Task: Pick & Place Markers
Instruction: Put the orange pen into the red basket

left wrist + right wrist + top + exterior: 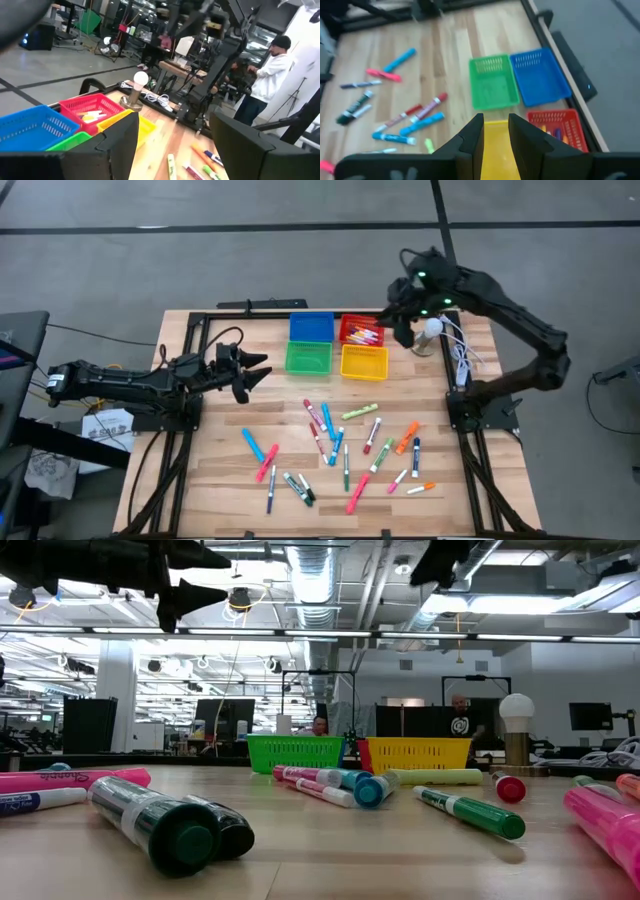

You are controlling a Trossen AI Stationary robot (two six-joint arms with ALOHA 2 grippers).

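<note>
- High view: the green bin (308,357) stands toward the far edge of the wooden surface (220,470), with the blue bin (311,327) just behind it, the yellow bin (364,362) beside it and the red bin (360,332) diagonally behind. The red bin holds a few markers.
- The loose markers (335,442) lie scattered on the near side of the green bin, well apart from it, none in either gripper.
- The left gripper (262,373) hovers just beside the green bin on its left, jaws apart and empty.
- The right gripper (404,332) hangs past the red bin, on the side away from the green bin, next to a small white-globed lamp (432,330).
- Low view: the green bin (296,753) and yellow bin (418,754) stand at the back; markers lie flat in front of them, a dark green-capped one (160,823) nearest the camera. A person (459,718) shows behind the yellow bin.
- Left wrist view: its two dark fingers (122,142) stand wide apart with nothing between; the green bin's corner (67,143) shows beside the blue, red and yellow bins. A person in white (265,82) stands beyond the surface.
- Right wrist view: the fingers (472,137) are nearly together with a narrow gap, holding nothing, over the yellow bin (494,145); the green bin (493,88) lies just ahead.
</note>
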